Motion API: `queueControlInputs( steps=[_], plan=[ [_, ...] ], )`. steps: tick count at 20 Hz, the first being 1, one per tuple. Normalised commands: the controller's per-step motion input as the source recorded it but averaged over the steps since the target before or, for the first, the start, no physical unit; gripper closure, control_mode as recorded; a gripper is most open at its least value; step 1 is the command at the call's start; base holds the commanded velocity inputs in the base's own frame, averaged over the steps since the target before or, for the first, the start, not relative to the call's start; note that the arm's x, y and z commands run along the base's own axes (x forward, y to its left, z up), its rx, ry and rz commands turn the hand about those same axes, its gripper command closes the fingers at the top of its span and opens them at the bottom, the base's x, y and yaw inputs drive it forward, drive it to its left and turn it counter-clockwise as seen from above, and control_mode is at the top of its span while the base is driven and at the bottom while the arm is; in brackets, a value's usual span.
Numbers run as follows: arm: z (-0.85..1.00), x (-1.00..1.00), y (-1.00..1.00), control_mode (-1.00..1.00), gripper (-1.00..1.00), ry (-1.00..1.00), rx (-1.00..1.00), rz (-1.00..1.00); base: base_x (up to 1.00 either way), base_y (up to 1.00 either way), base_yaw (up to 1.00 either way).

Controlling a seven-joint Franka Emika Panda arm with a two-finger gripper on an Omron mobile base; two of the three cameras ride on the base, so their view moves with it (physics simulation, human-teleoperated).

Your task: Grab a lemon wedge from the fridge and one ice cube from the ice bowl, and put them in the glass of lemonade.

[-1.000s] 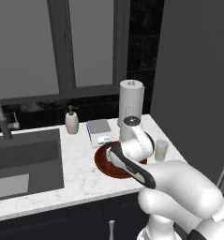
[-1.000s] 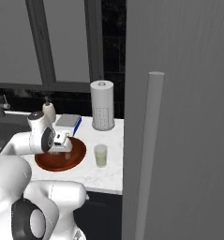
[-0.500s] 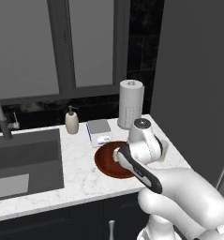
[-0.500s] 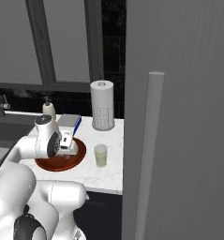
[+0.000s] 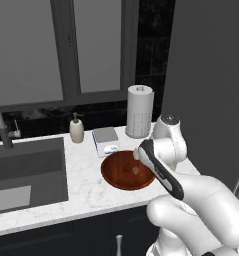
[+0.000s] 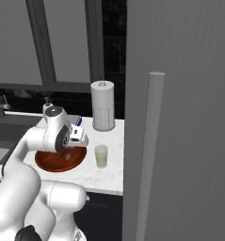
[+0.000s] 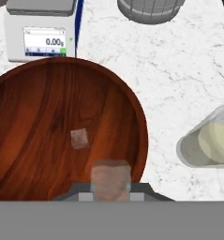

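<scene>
Above the ice bowl (image 7: pixel 132 108), one ice cube (image 7: pixel 111 180) is clamped between the gripper (image 7: pixel 111 190) fingers; lift presumably for transfer to the glass of lemonade (image 7: pixel 212 143) at 3 o'clock.

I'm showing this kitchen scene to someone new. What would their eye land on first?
Probably the ice bowl on the marble counter, its red-brown standing out from the grey room, with the gripper above it clamping one ice cube while another ice cube lies inside. Beside the bowl stands the glass of lemonade.

Bare counter (image 7: pixel 179 84) between ice bowl (image 7: pixel 132 108) and glass of lemonade (image 7: pixel 205 143).
</scene>
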Motion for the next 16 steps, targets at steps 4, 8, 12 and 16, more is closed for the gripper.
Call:
queueControlInputs(
  steps=[4, 8, 12, 16],
  plan=[
    [0.28, 0.03, -0.64, -1.00, 1.00, 0.00, 0.00, 0.00, 0.00, 0.00, 0.00],
    [-0.03, 0.07, -0.77, -1.00, 1.00, 0.00, 0.00, -0.02, 0.00, 0.00, 0.00],
    [-0.14, 0.18, -0.67, -1.00, 1.00, 0.00, 0.00, -0.06, 0.00, 0.00, 0.00],
    [-0.02, 0.06, -0.15, -1.00, 1.00, 0.00, 0.00, -0.02, 0.00, 0.00, 0.00]
  ],
)
